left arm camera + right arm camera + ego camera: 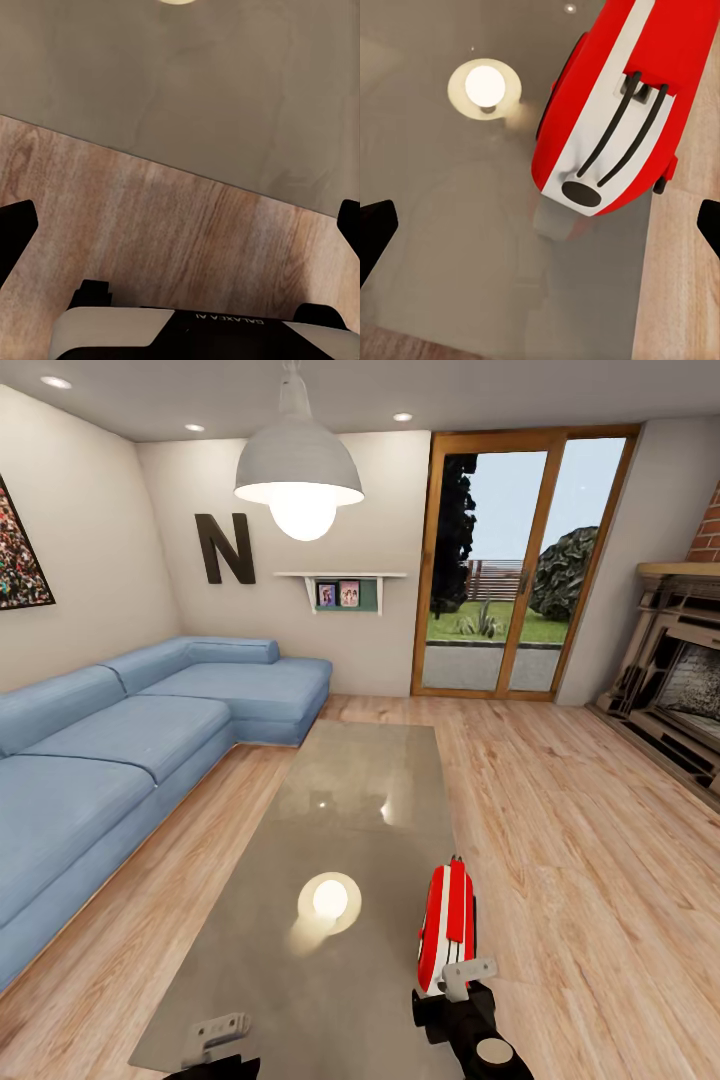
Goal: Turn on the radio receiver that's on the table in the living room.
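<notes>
On the table (340, 800), near its right front edge — the red radio receiver (446, 928), standing upright.
Right gripper (455, 982) hovers just above it, fingers spread and empty; left gripper (215, 1038) open too — the approach step, and next a lowering to grasp the radio.

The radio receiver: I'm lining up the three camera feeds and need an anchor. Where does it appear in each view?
Head view: the radio receiver stands near the table's right edge, just beyond the right gripper.
Left wrist view: not in this picture; just table edge and floor.
Right wrist view: it sits ahead of the open fingers, by the table edge.
Shared landmark: the lamp's reflection on the glossy top.
</notes>
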{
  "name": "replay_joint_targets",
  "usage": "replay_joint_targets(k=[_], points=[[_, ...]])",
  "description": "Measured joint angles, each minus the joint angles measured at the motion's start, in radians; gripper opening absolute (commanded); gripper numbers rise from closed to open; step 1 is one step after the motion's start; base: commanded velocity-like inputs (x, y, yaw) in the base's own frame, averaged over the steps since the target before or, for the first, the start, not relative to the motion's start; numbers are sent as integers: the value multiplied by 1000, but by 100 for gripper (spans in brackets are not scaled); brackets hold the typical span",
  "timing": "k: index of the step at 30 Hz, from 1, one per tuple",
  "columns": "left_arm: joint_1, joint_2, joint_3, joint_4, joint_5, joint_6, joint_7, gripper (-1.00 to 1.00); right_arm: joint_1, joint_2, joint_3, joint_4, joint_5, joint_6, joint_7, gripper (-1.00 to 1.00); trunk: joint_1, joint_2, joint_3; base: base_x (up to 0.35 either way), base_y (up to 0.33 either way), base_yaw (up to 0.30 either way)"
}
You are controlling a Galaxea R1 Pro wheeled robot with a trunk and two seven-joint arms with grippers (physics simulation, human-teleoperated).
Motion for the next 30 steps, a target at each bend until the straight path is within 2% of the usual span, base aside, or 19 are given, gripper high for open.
replay_joint_targets(k=[8, 14, 16, 19, 22, 24, 26, 27, 28, 29, 30], points=[[0, 0, -1, 1, 0, 1, 0, 100, 0, 0, -1, -2, 10, -10, -3, 100, 0, 0, 0, 0, 0, 0], [0, -1, -1, 3, 0, 1, -1, 100, -15, 1, -4, -49, 14, -12, -4, 100, 0, 0, 0, 0, 0, 0], [0, -1, -1, 2, 0, 1, -1, 100, -37, 2, -7, -53, 13, -11, -5, 100, 0, 0, 0, 0, 0, 0], [0, -2, -1, 3, 0, 1, -2, 100, -103, 3, -12, -55, 7, -5, -6, 100, 0, 0, 0, 0, 0, 0], [0, -2, -1, 3, 0, 1, -2, 100, -165, 3, -49, -54, 0, -1, -6, 100, 0, 0, 0, 0, 0, 0], [0, -2, -1, 3, 0, 1, -2, 100, -215, 3, -108, -54, -39, 6, -5, 100, 0, 0, 0, 0, 0, 0], [0, -2, -1, 3, 0, 1, -2, 100, -244, 3, -139, -54, -84, 33, -6, 100, 0, 0, 0, 0, 0, 0], [0, -2, -1, 3, 0, 1, -2, 100, -274, 2, -172, -54, -131, 90, -5, 100, 0, 0, 0, 0, 0, 0], [0, -2, -1, 3, 0, 1, -2, 100, -286, 2, -186, -54, -149, 116, -4, 100, 0, 0, 0, 0, 0, 0], [0, -2, -1, 3, 0, 1, -2, 100, -316, 2, -222, -53, -191, 188, -3, 100, 0, 0, 0, 0, 0, 0], [0, -2, -1, 3, 0, 1, -2, 100, -335, 2, -240, -53, -215, 226, -2, 100, 0, 0, 0, 0, 0, 0]])
